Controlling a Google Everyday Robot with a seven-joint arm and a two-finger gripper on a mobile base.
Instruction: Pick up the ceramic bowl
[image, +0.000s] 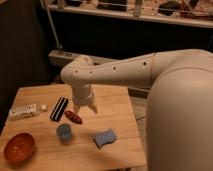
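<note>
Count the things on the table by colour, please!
Orange-red: 1, the ceramic bowl
Blue: 2, cup and sponge
Dark red: 1, oval object
Black: 1, striped bar
White: 1, capped bottle
Total: 6
The gripper, not counted, hangs open above the oval object.

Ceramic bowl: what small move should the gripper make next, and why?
Probably shift the gripper toward the picture's lower left, over the ceramic bowl. It hangs open above the table beside the dark red oval object, well apart from the bowl.
</note>
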